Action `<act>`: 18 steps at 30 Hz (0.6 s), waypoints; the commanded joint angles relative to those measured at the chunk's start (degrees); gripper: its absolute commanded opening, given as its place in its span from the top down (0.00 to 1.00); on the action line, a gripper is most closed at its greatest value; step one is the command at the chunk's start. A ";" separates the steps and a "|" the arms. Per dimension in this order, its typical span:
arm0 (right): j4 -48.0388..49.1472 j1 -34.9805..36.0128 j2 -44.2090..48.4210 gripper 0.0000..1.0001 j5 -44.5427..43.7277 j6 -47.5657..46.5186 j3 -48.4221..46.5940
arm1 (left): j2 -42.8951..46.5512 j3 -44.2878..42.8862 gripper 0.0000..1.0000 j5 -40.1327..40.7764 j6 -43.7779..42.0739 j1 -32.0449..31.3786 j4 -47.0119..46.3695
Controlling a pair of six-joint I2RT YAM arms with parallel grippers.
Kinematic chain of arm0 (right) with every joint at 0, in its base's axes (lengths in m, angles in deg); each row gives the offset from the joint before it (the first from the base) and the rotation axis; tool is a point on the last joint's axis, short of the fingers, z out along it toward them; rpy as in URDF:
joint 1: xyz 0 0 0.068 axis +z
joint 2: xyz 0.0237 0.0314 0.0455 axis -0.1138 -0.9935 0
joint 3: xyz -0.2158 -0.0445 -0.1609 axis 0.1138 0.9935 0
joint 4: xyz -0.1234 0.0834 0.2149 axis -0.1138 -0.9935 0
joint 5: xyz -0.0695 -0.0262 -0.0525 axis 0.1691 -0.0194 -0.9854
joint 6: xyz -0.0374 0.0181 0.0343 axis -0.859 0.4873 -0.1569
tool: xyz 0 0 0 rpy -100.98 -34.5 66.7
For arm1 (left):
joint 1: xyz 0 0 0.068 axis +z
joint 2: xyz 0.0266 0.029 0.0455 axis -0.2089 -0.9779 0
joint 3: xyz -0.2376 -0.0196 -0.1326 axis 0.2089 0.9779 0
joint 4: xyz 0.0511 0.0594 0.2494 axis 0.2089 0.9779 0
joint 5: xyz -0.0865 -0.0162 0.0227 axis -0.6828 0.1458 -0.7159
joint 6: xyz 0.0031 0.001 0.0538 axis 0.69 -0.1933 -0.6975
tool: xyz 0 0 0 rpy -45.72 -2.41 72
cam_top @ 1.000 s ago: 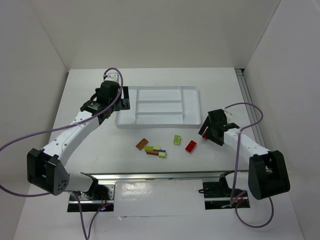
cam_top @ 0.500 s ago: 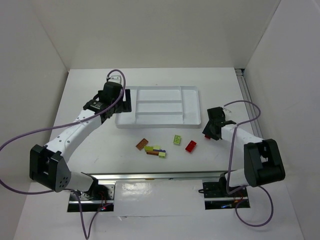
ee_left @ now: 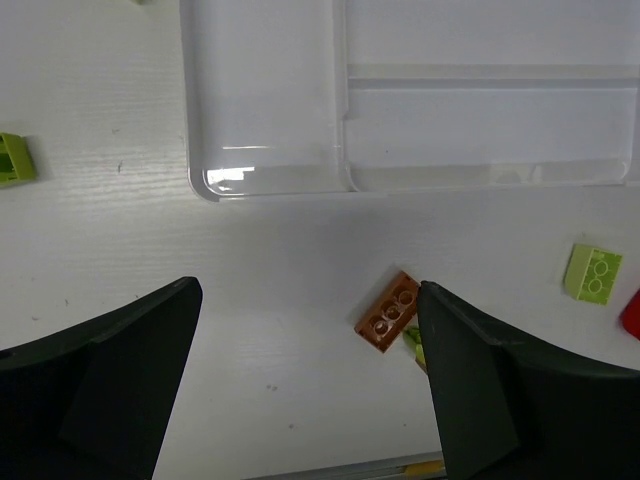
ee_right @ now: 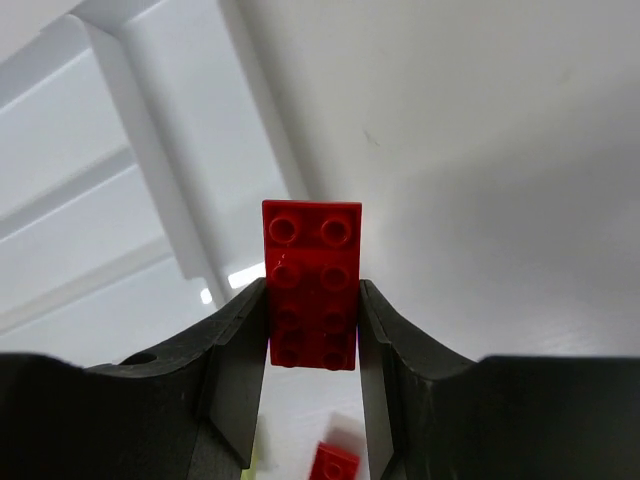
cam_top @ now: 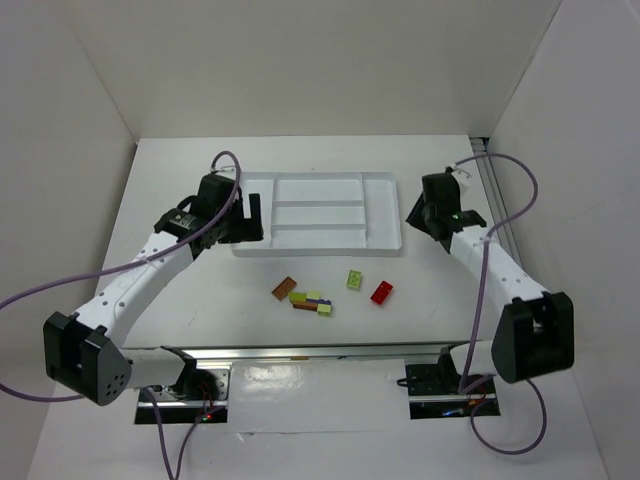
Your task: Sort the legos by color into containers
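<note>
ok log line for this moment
right pincer: shut on red lego, by right end of tray | left pincer: open, empty, by left end of tray | other legos: loose on table

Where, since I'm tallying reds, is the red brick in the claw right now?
Right wrist view: the red brick is pinched in the right claw, at the white tray's right-end rim, on the robot's right.

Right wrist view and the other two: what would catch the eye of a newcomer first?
First, the red lego pinched in the right gripper, at the right end of the white tray. Next, the loose legos lying on the table in front of the tray. The left gripper hangs wide open near the tray's left end, with a brown-orange lego showing between its fingers.
</note>
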 commanded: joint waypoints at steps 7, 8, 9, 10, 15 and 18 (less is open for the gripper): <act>5.53 4.44 -20.29 0.60 1.46 -4.87 -21.06 | 1.93 1.69 0.00 1.14 3.92 -0.74 -0.29; 4.58 4.44 -23.53 0.58 2.16 -4.87 -22.56 | 1.93 1.69 0.00 1.14 3.93 -0.74 -0.90; 4.05 4.44 -25.21 0.58 2.17 -4.87 -24.05 | 1.93 1.69 0.00 1.14 4.63 -0.74 -0.90; 4.04 4.44 -26.54 0.58 2.69 -4.87 -26.16 | 1.93 1.69 0.00 1.14 5.25 -0.74 -0.90; 5.53 4.44 -31.55 0.58 3.92 -4.87 -27.23 | 0.87 1.07 0.00 1.14 5.25 -0.74 -1.61; 5.53 4.96 -32.87 0.55 3.92 -5.39 -27.85 | -0.18 0.55 0.00 1.14 4.73 -0.74 -1.61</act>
